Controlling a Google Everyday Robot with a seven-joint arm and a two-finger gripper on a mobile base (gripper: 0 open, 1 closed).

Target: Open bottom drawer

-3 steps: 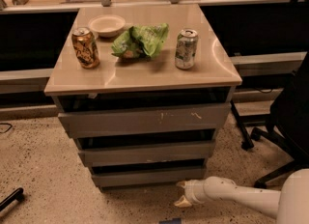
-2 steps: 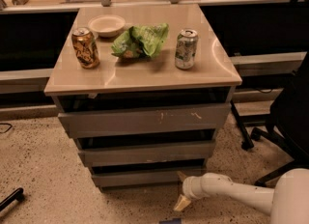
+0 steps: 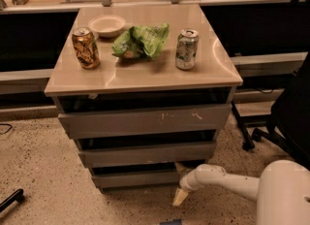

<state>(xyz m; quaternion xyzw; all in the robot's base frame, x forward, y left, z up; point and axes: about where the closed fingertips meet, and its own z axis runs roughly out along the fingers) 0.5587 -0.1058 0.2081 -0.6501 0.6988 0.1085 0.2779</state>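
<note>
The bottom drawer (image 3: 134, 178) is the lowest, narrowest grey front of the beige-topped cabinet (image 3: 145, 76). It sits below the middle front (image 3: 147, 153) and the tall scratched front (image 3: 145, 120). It looks pulled out slightly, with a dark gap above it. My gripper (image 3: 180, 184), on a white arm coming in from the lower right, is at the right end of the bottom drawer front, close to the floor.
On the cabinet top stand a brown can (image 3: 86, 48), a white bowl (image 3: 107, 25), a green bag (image 3: 141, 40) and a green-silver can (image 3: 187, 49). A black office chair (image 3: 286, 117) stands at the right. A black object (image 3: 12, 200) lies on the floor at left.
My gripper has moved left and in toward the cabinet, from the floor beside the cabinet to the right end of the bottom drawer front. Nothing on the cabinet moved.
</note>
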